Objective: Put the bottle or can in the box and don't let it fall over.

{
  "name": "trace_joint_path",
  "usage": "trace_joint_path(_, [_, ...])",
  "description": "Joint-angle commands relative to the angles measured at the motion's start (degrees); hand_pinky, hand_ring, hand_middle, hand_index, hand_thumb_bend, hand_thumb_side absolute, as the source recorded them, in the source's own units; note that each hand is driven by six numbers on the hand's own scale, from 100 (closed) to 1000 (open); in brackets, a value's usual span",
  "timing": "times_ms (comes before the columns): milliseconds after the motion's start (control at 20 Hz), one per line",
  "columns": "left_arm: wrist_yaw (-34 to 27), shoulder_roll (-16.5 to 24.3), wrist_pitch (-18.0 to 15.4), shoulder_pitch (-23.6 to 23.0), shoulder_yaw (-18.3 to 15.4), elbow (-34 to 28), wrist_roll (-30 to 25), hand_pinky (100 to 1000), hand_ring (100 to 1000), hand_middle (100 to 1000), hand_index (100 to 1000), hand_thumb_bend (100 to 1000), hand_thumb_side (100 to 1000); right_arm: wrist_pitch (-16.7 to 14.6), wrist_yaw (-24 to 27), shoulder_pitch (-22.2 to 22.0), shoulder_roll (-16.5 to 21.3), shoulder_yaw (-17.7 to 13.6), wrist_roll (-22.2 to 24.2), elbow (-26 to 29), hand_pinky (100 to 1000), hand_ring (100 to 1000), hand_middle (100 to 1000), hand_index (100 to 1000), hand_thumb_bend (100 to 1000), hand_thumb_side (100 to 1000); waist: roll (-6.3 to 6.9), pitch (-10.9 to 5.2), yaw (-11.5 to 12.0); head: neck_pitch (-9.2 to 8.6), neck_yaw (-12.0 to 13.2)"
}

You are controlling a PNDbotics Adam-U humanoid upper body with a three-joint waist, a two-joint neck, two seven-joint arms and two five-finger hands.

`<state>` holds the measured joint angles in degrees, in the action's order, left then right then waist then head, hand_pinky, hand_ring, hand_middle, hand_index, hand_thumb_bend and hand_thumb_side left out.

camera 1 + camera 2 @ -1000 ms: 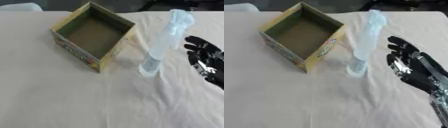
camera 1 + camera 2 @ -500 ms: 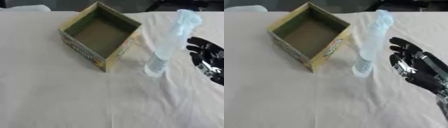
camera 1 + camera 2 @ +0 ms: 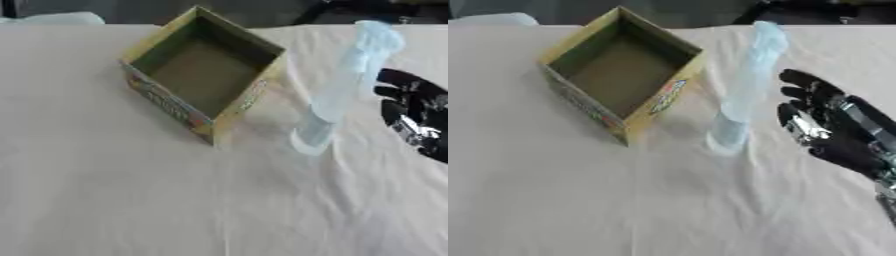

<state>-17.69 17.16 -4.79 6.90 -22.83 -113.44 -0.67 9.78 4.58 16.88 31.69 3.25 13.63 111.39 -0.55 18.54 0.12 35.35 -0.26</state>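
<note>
A tall clear pale-blue bottle (image 3: 741, 95) stands upright on the white cloth, just right of an open, empty yellow cardboard box (image 3: 623, 75). My right hand (image 3: 829, 127) is black with silver parts and hovers a short way right of the bottle, open, fingers spread toward it, not touching it. The left hand shows in no view.
The white tablecloth (image 3: 579, 200) covers the table, with wide bare cloth in front and to the left. A pale object (image 3: 52, 18) sits at the far left edge. Dark shapes lie beyond the table's far edge.
The whole picture has shifted, so the camera moved. My right hand has moved a little closer to the bottle. Bottle and box have not moved.
</note>
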Motion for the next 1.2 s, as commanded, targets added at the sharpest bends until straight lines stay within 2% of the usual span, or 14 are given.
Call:
trace_joint_path(50, [0.0,1.7,-0.2,0.0,-0.1,-1.1,-0.2,987,1000,994,718,112,752,-0.8,-1.0,1.1,1.9,-0.2,-0.1,-1.0,1000,1000,1000,1000,100,505,0.01,-1.35,0.2,-1.06,-0.7])
trace_joint_path(400, [0.0,1.7,-0.2,0.1,-0.1,-1.1,-0.3,986,1000,995,718,112,753,-3.0,-2.5,2.2,2.1,0.1,0.2,-3.4,1000,1000,1000,1000,100,494,0.02,-1.18,0.4,-1.6,-1.2])
trace_joint_path(1200, [0.0,1.5,-0.4,0.1,0.1,-0.9,-0.7,985,1000,996,718,110,754,-4.9,-2.6,5.5,2.5,1.4,1.8,-8.3,1000,1000,1000,1000,100,482,0.16,-0.7,0.9,-2.45,-2.1])
